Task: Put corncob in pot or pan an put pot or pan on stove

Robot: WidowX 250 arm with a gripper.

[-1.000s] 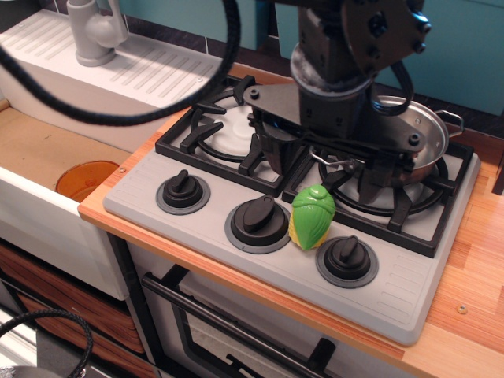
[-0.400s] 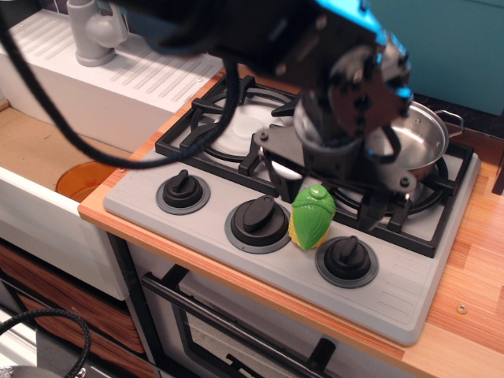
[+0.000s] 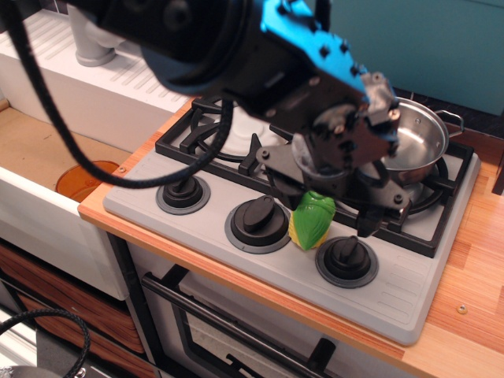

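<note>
The green corncob [image 3: 309, 223] lies on the grey stove [image 3: 394, 293] between the middle and right knobs, its yellow end pointing down-left. My gripper [image 3: 327, 209] hangs low right over it, open, one finger on each side, and hides the corncob's top; whether it touches, I cannot tell. The shiny steel pot [image 3: 419, 140] sits on the right burner grate behind the gripper, partly hidden by the arm. Nothing shows in the part of its inside that I can see.
Three black knobs [image 3: 258, 221] line the stove front. The left burner grate [image 3: 206, 134] is partly behind the arm. An orange disc [image 3: 84, 179] lies in the sink at left, with a grey faucet [image 3: 93, 49] behind. Wooden counter [image 3: 472, 291] runs along the right.
The arm has swung forward and down, from above the burners to just over the corncob. Corncob and pot have not moved.
</note>
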